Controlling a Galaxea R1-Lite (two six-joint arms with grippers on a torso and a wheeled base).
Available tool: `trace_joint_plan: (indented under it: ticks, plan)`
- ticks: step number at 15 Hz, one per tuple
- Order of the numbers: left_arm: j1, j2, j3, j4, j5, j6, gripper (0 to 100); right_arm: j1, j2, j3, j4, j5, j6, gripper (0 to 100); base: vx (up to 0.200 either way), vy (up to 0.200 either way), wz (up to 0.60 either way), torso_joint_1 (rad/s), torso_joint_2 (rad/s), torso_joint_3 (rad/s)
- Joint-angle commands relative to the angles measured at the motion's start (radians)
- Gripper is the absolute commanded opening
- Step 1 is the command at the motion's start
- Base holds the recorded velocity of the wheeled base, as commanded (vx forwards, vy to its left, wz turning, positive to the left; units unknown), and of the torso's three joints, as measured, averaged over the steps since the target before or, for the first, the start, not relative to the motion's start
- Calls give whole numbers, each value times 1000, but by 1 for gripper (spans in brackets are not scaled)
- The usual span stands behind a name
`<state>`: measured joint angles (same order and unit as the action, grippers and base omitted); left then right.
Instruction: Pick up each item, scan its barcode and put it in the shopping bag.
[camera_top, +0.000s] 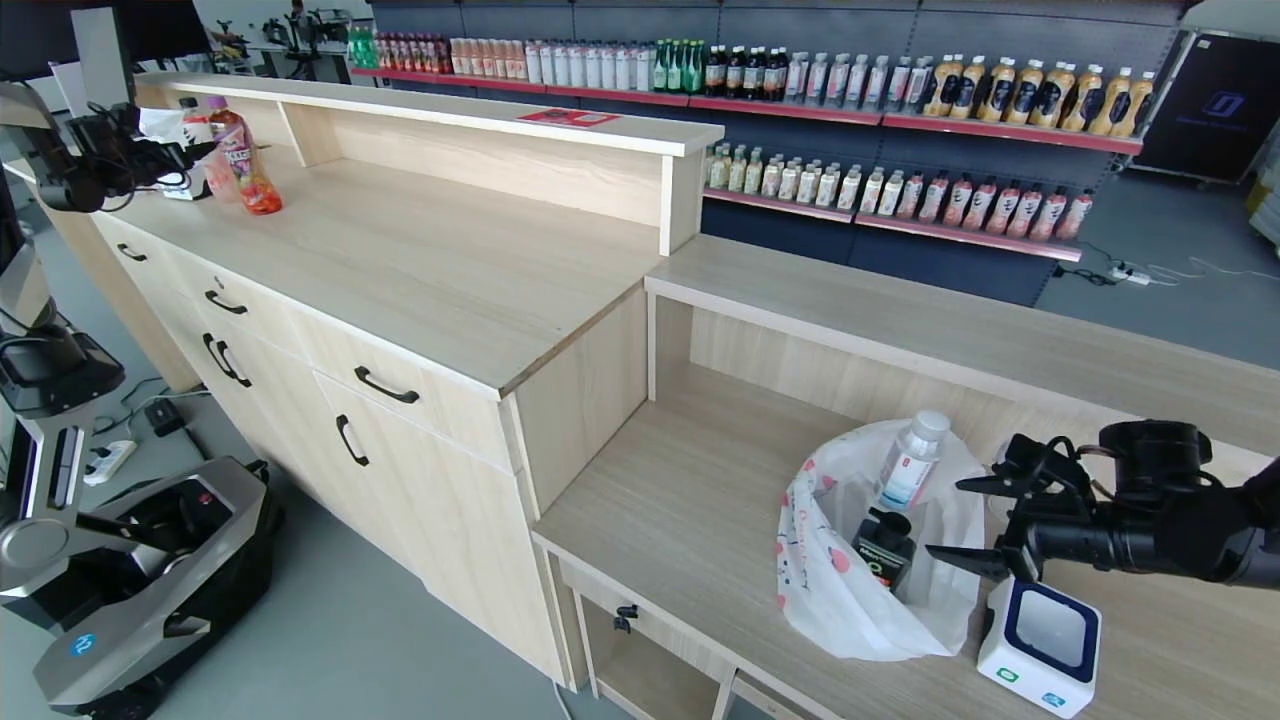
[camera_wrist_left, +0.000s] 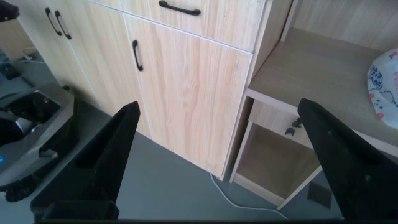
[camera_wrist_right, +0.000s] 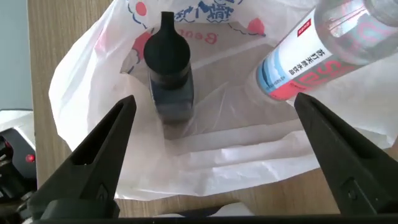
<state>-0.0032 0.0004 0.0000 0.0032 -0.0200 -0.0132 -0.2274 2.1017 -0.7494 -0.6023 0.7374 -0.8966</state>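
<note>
Right, table (camera_top: 430, 260) first: pale wood-grain laminate, flat and hard, with a high section on my left and a low section on my right. Shopping bag (camera_top: 830, 600) sits on the low section: thin white printed film, crinkled, floppy, mouth gaping upward. I judge it'll fold or snag if nudged, so nothing to grip there. Scanner (camera_top: 1040, 635) is just beside the bag: small rigid white box, dark window facing up. Clear bottle (camera_top: 912, 462) is in the bag, leaning on the far rim: white cap, smooth plastic, blue and red label. Red drink bottle (camera_top: 245, 160) is not yet bagged; it stands upright on the high section, well apart from the bag, with another bottle (camera_top: 190, 120) just behind it. It looks full, so probably moderately heavy and stiff enough to squeeze. It's round with a glossy wrap, likely slippery. I'd take it across the mid-body on the label, below the shoulder, not by the cap. Dark bottle (camera_top: 885, 555) is upright in the bag: black, rigid, spout-shaped cap. Right gripper (camera_wrist_right: 214, 102) hovers over the bag mouth, jaws spread wide, empty. Left gripper (camera_wrist_left: 217, 109) faces the cabinet front (camera_wrist_left: 186, 93), jaws spread wide too, holding nothing
</note>
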Motion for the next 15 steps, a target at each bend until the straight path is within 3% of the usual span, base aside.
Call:
trace_joint_plan:
  ticks: [1,3,6,9,11,13,14,15]
  plan:
    - [0,1,0,0,0,-1,100,-53,-298,38,29,7,4,100,0,0,0,0,0,0]
    - [0,1,0,0,0,-1,100,-89,-586,104,164,-16,105,100,0,0,0,0,0,0]
    - [0,1,0,0,0,-1,100,-156,-953,344,170,-24,162,100,0,0,0,0,0,0]
    - [0,1,0,0,0,-1,100,-133,-1092,390,171,-30,211,100,0,0,0,0,0,0]
    - [0,1,0,0,0,-1,100,-93,-1129,354,171,-67,268,100,0,0,-600,-5,2,2]
    - [0,1,0,0,0,-1,100,-41,-1166,338,173,-197,337,100,0,0,-600,5,5,5]
    - [0,1,0,0,0,-1,100,5,-1197,337,177,-352,398,100,0,0,-600,-12,7,2]
    - [0,1,0,0,0,-1,100,30,-1214,337,180,-429,432,100,0,0,-600,-2,-2,7]
